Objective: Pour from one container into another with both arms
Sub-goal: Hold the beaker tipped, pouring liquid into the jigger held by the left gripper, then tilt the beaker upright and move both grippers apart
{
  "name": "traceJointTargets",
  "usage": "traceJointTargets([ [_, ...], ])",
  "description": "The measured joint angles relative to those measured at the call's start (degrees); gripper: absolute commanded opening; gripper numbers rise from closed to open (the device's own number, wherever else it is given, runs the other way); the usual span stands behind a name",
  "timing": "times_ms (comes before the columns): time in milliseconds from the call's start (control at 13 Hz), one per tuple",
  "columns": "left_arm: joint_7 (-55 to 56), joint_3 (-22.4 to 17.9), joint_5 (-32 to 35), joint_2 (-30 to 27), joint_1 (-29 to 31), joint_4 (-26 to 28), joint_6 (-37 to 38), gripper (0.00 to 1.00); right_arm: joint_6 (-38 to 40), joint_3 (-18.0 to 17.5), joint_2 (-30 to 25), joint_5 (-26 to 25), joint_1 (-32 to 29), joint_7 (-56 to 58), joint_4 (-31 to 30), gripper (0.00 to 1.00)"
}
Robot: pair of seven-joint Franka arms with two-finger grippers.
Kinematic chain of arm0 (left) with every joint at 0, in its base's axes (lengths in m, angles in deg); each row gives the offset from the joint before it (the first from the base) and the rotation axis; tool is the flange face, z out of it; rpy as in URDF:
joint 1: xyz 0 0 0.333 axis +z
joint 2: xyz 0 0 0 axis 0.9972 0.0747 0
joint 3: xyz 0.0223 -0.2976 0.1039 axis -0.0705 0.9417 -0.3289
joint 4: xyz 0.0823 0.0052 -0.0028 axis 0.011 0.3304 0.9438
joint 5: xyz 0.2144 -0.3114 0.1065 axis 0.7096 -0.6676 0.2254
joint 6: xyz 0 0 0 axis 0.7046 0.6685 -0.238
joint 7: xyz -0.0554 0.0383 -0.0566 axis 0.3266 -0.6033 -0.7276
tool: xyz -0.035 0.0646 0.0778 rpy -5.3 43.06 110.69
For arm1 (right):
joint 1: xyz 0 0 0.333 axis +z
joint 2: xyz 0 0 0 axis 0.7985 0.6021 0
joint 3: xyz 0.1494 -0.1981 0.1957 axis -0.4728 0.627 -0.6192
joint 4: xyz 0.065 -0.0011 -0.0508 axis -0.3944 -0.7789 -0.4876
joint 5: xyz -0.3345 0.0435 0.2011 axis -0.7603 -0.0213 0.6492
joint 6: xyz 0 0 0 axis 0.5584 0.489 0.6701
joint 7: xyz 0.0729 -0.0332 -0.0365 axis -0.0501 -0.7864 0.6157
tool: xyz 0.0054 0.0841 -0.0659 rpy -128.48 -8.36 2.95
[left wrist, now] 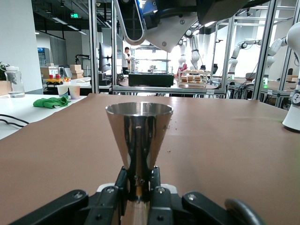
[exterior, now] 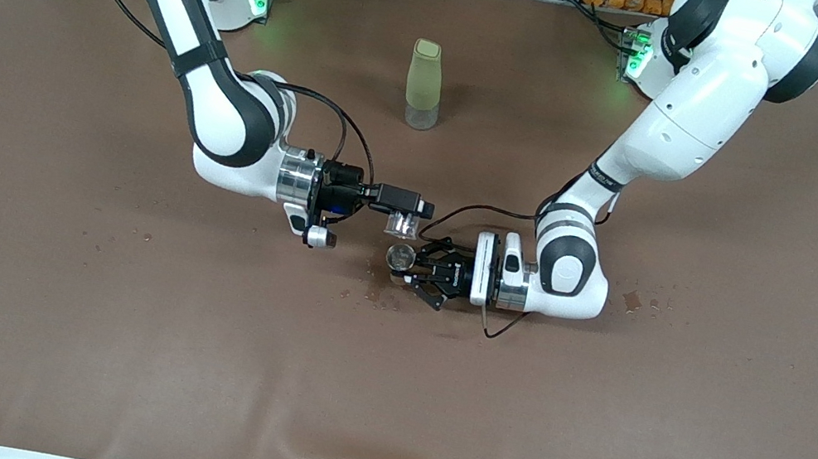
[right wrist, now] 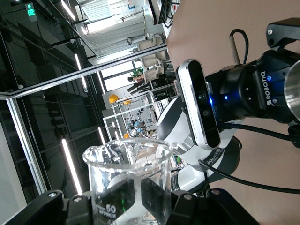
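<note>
In the front view my right gripper (exterior: pixel 404 210) is shut on the small clear glass cup (exterior: pixel 405 224), which is tipped on its side in the air just above the jigger. The right wrist view shows the cup (right wrist: pixel 127 180) clamped between the dark fingers (right wrist: pixel 171 204). My left gripper (exterior: pixel 413 264) is shut on the silver jigger (exterior: pixel 399 258), low over the brown table. In the left wrist view the jigger (left wrist: pixel 139 133) is upright, gripped at its narrow waist by the left gripper (left wrist: pixel 139 182). Whether either vessel holds liquid does not show.
A tall pale-green bottle (exterior: pixel 424 85) stands on the table, farther from the front camera than both grippers. Small wet spots mark the brown cloth (exterior: pixel 103 344) (exterior: pixel 633 301) below the jigger (exterior: pixel 380 297) and near the left arm's wrist.
</note>
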Motion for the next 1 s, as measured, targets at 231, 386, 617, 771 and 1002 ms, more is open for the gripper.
traceJointTargets([
  [231, 0.0, 0.0, 0.0, 0.0, 0.03, 0.0, 0.2, 0.0, 0.0, 0.0, 0.0, 0.11, 0.0, -1.73, 0.06, 0.0],
  [386, 0.0, 0.0, 0.0, 0.0, 0.04, 0.0, 0.23, 0.0, 0.0, 0.0, 0.0, 0.2, -0.01, -2.69, 0.08, 0.0],
  [617, 0.0, 0.0, 0.0, 0.0, 0.04, 0.0, 0.27, 0.0, 0.02, 0.0, 0.0, 0.22, -0.01, -3.59, 0.09, 0.0],
  [771, 0.0, 0.0, 0.0, 0.0, 0.04, 0.0, 0.29, 0.0, 0.02, 0.0, 0.0, 0.1, -0.01, -3.09, 0.09, 0.0],
  [1002, 0.0, -0.02, 0.0, 0.0, 0.08, 0.0, 0.34, 0.0, -0.34, 0.04, 0.01, -4.64, -0.02, 5.56, 0.09, 0.0],
])
